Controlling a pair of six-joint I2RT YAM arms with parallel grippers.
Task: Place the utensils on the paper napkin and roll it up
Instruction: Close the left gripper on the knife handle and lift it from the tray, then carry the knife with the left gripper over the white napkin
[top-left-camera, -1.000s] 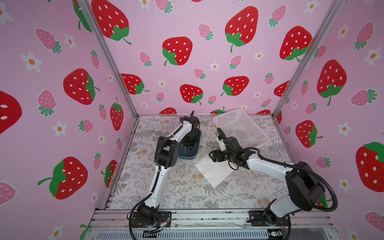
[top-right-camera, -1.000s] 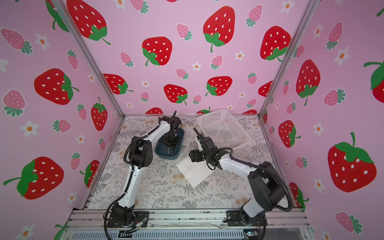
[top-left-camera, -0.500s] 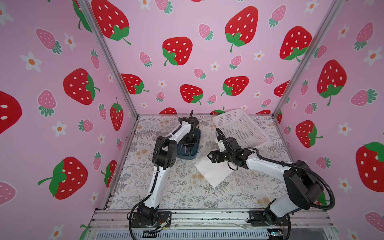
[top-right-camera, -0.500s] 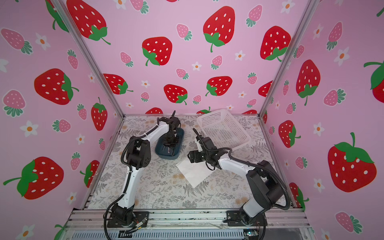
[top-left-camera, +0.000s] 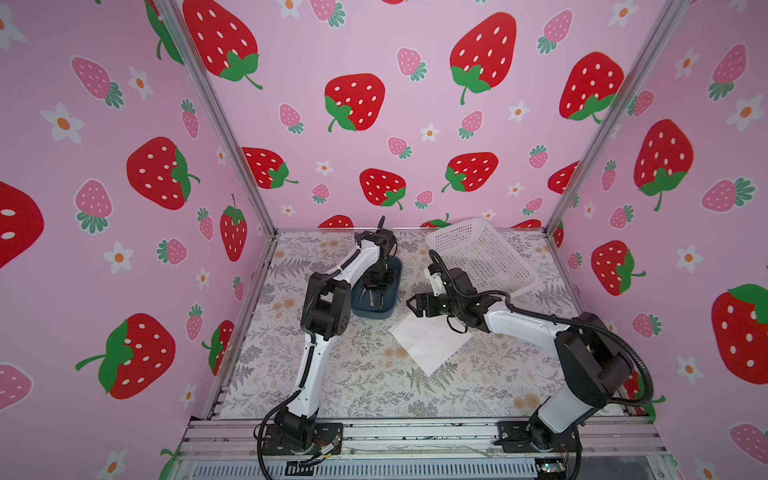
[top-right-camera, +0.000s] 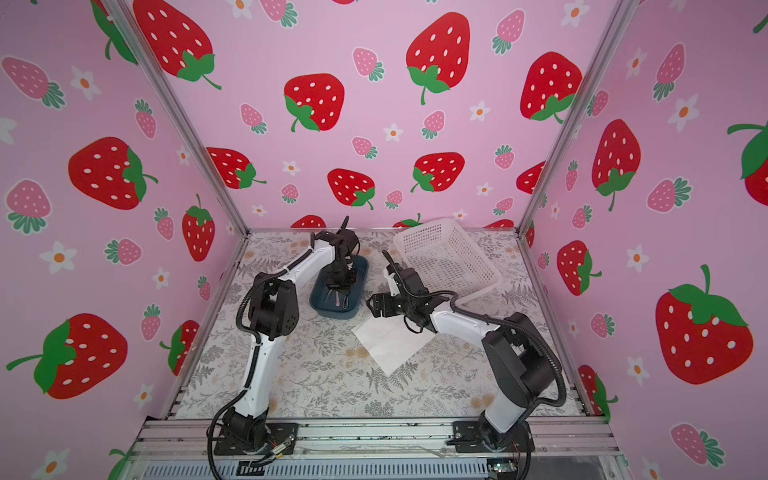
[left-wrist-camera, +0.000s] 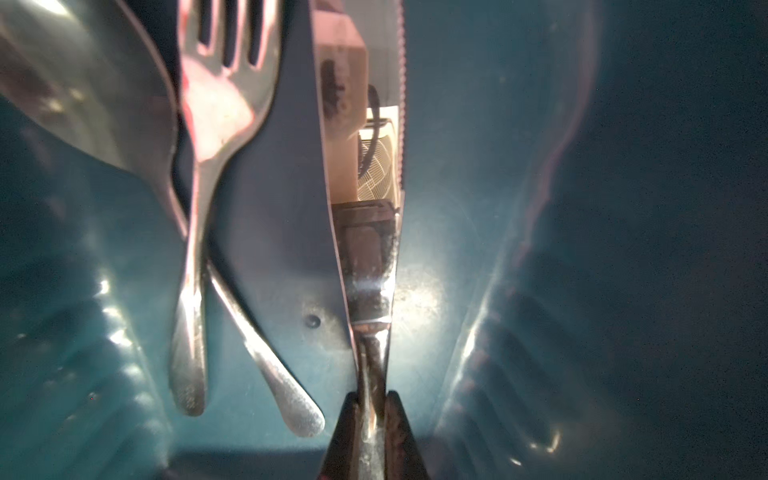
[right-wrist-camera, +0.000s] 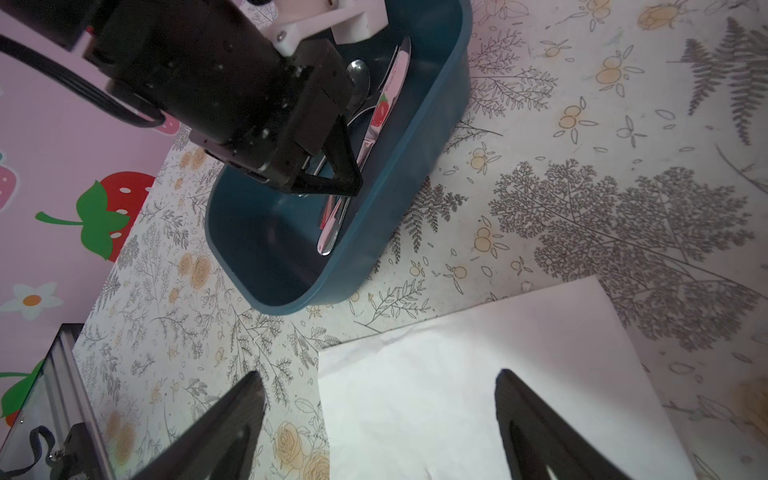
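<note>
Napkin (top-left-camera: 430, 343) lay bare on counter (top-left-camera: 353, 374); left claw (left-wrist-camera: 370, 397) pinched knife (left-wrist-camera: 365, 270) inside tub (right-wrist-camera: 424, 166), right claw (right-wrist-camera: 379, 374) spread, nothing placed or rolled.

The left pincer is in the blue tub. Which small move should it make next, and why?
Probably lift straight up: the left pincer is shut on the knife handle inside the tub, and the napkin lies bare beside the tub.

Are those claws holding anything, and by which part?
The left gripper pinches the knife by its handle, down in the blue tub. The right gripper is open and holds nothing.
</note>
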